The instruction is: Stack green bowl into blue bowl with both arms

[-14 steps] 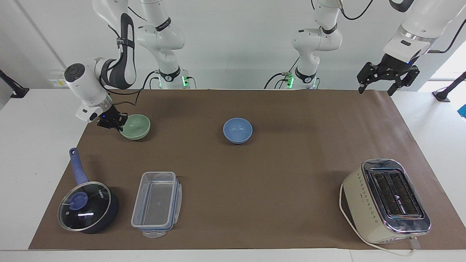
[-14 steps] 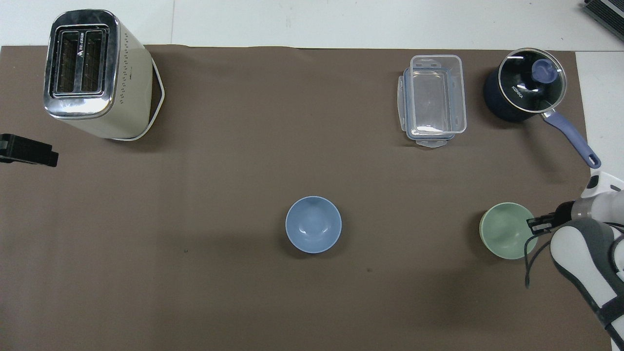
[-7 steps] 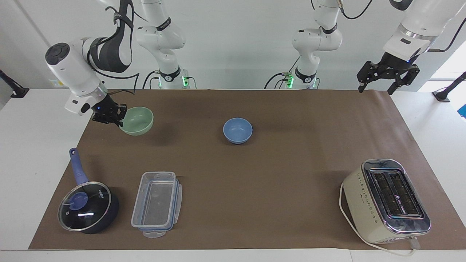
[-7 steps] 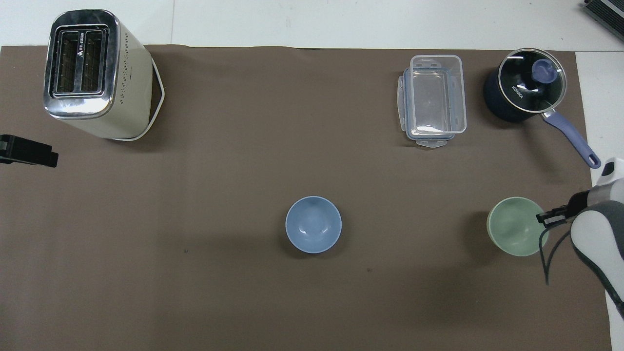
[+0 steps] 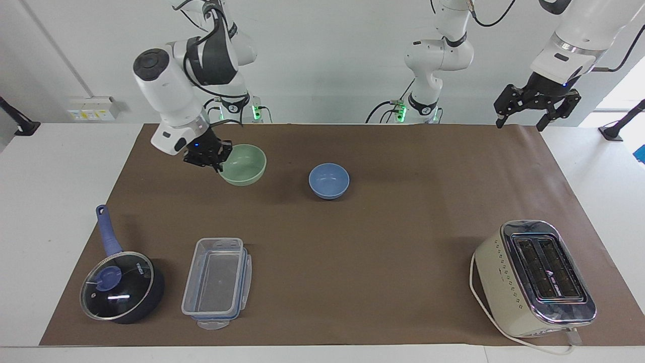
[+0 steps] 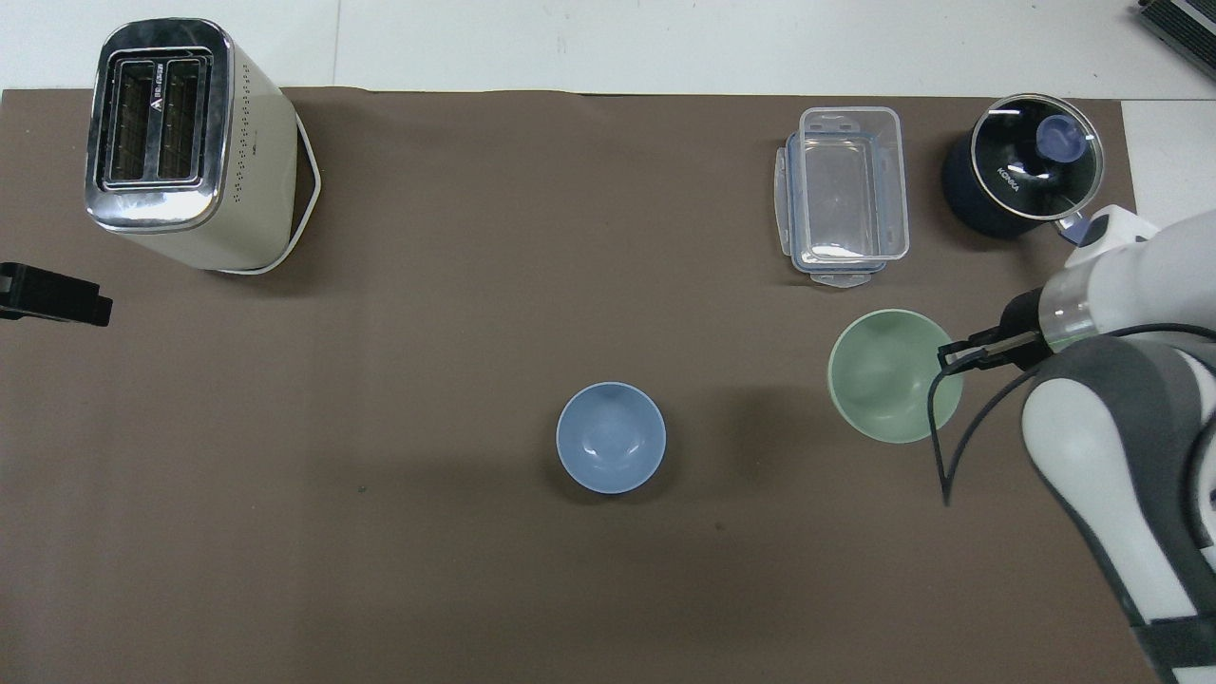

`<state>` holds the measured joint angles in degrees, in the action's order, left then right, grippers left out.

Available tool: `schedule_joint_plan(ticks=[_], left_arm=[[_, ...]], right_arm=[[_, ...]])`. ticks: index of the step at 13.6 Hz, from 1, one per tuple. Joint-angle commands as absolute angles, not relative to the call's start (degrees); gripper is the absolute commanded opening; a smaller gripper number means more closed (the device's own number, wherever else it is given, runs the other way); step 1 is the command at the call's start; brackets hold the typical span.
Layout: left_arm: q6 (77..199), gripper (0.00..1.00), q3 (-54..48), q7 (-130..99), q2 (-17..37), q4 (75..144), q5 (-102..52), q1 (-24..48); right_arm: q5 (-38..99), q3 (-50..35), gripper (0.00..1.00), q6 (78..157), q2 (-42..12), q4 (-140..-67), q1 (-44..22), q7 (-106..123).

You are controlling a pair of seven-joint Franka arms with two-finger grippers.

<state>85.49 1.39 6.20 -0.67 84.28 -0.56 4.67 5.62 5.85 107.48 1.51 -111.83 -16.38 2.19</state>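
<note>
The right claw (image 5: pixel 215 160) grips the green bowl (image 5: pixel 244 164) by its rim, lifted over the desk (image 5: pixel 352 242) — the blue bowl (image 5: pixel 328 180) sits apart. The left claw (image 5: pixel 535 106) waits, spread open.

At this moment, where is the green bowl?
The green bowl is in the air, held at its rim by the right gripper, over the brown mat between the blue bowl and the right arm's end of the table.
</note>
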Motion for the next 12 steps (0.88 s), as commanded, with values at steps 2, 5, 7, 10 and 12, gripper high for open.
schedule_joint_plan(ticks=[2, 5, 7, 10, 12], left_arm=[[84.3, 1.0, 1.0, 6.2, -1.1, 83.9, -1.1, 3.8], [84.3, 1.0, 1.0, 6.2, -1.1, 83.9, -1.1, 3.9], [84.3, 1.0, 1.0, 6.2, -1.1, 83.9, -1.1, 3.8], [84.3, 1.0, 1.0, 6.2, -1.1, 83.9, -1.1, 3.8], [84.4, 1.0, 1.0, 6.2, -1.1, 83.9, -1.1, 3.9]], right_arm=[[6.4, 6.1, 0.0, 111.8, -0.2, -112.1, -27.0, -10.5], [10.4, 5.9, 0.0, 117.1, -1.8, -113.0, -32.4, -15.9], [10.7, 5.8, 0.0, 121.1, -4.1, -114.1, -36.4, -18.9], [10.8, 5.8, 0.0, 124.9, -5.2, -117.1, -37.8, -19.3], [10.8, 5.9, 0.0, 125.1, -4.2, -119.3, -37.6, -18.4]])
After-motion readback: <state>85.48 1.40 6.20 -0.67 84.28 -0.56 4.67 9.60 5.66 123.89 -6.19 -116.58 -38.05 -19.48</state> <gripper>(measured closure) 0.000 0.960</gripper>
